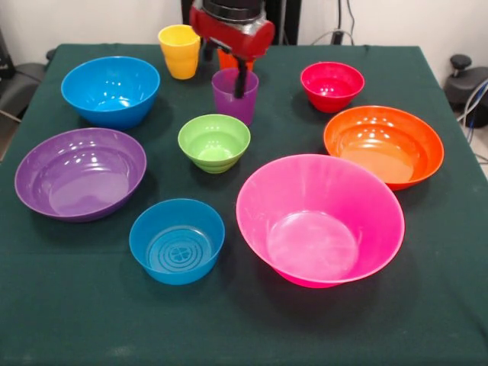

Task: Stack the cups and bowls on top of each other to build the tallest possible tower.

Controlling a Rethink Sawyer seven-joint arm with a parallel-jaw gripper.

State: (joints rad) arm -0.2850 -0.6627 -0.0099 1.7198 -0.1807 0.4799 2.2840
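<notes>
the gripper (241,84) is down at the purple cup (235,96), up at twelve o'clock on the green-clothed table (69,320). one dark finger (242,79) reaches inside the cup's mouth against its rim; the red and black arm (232,29) hides the rest, so i cannot tell whether the grip is closed on the cup wall or loose.

nothing is stacked right now, every piece sits on its own. the purple cup stands upright on the cloth. the yellow cup (180,51) stands upright at eleven o'clock of it, just beside the arm. the orange cup (229,59) peeks out behind the purple one, mostly hidden by the arm.

small green bowl (214,142) sits at six o'clock of the purple cup, close by. small red bowl (332,85) is off at three o'clock. mid-sized blue bowl (111,91) at nine o'clock, purple bowl (81,173) at eight. orange bowl (383,146) at four o'clock. large pink bowl (320,219) at five o'clock, near the front, with the small blue bowl (177,240) at its nine o'clock. all bowls sit mouth up, apart from one another.
</notes>
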